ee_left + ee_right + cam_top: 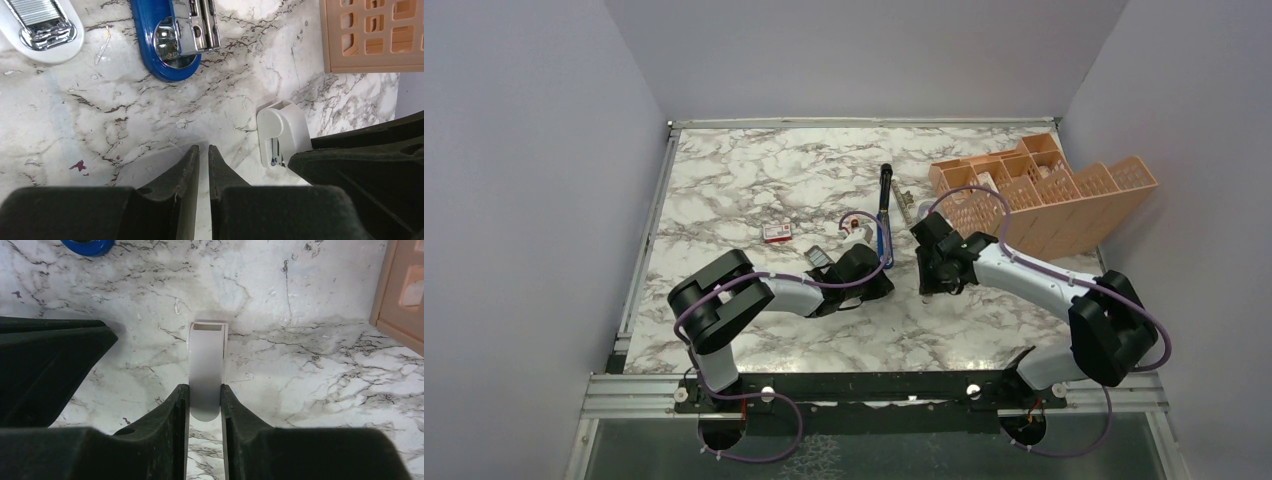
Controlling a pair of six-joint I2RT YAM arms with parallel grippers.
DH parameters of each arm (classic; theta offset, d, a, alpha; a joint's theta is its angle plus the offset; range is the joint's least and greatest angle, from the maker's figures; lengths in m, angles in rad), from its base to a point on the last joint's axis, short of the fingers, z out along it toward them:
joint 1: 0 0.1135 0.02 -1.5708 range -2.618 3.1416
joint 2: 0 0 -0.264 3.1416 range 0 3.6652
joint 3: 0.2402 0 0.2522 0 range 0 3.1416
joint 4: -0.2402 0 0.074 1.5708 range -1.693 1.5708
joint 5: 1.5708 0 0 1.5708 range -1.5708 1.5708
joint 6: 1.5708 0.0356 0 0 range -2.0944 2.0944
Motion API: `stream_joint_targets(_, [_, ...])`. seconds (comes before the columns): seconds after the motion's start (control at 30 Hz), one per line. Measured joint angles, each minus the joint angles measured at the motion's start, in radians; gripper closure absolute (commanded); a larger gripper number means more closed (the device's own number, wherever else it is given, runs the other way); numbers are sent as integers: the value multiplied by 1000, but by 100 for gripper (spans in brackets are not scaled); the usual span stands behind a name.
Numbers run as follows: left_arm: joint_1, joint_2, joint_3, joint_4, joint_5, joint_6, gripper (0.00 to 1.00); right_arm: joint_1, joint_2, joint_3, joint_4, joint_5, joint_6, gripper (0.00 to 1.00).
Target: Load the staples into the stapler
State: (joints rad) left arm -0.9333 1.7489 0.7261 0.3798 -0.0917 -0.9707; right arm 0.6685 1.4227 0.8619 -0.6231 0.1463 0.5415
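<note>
The stapler (884,215) lies opened out flat at mid-table, with its blue, chrome-fitted end (172,47) just ahead of my left gripper (204,149). The left jaws stand almost together with nothing between them, just off the marble. My right gripper (205,390) is shut on a small white plastic piece (207,367) with a rounded end. That piece (280,131) is held just to the right of the left fingers. The red-and-white box (776,232) lies to the left, with a small dark tray (817,257) nearer the left arm. Whether staples lie in the tray is too small to tell.
A tan lattice organiser (1044,190) stands at the back right, and its corner (370,37) is close to the stapler's end. A white oval piece with a ribbed chrome plate (42,27) lies left of the blue end. A thin metal strip (902,207) lies beside the stapler.
</note>
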Motion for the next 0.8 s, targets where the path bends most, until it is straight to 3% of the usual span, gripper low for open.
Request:
stream_joint_targets(0.33, [5,0,1,-2,0,7,86,0,42,-6,11,-3,0,74])
stream_joint_targets(0.8, [16,-14,9,-38,-15,30,80,0,-4,4,-2,43,19,51])
